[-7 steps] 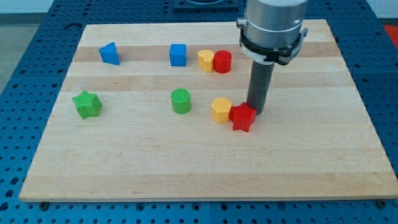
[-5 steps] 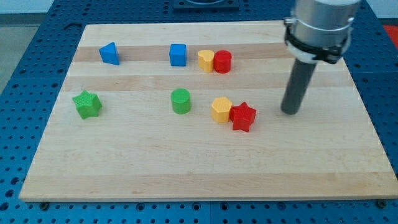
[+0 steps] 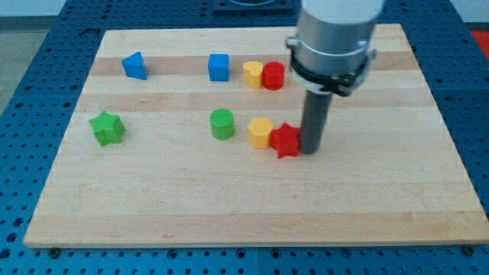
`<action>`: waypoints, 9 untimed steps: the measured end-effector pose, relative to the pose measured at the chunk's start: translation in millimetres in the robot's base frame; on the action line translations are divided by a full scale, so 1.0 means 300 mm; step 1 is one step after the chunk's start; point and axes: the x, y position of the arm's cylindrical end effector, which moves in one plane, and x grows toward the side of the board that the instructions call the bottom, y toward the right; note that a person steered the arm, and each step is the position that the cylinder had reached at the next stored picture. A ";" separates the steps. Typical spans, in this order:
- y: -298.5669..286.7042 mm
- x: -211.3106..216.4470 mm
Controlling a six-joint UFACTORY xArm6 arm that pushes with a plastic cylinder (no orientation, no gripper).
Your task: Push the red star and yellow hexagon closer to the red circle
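Observation:
The red star (image 3: 285, 140) lies near the middle of the wooden board (image 3: 382, 198), touching the yellow hexagon (image 3: 260, 132) on its left. My tip (image 3: 309, 150) stands against the red star's right side. The red circle (image 3: 273, 76) sits toward the view's top, straight above the pair, touching a yellow heart (image 3: 253, 73) on its left.
A blue cube (image 3: 218, 66) and a blue triangle (image 3: 134, 66) lie along the view's top. A green cylinder (image 3: 222, 124) sits left of the yellow hexagon. A green star (image 3: 105, 127) lies at the view's left.
My tip swung out to the right, then came back against the red star's right side. The red star and yellow hexagon have slid a little to the left.

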 end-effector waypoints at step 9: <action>-0.228 0.007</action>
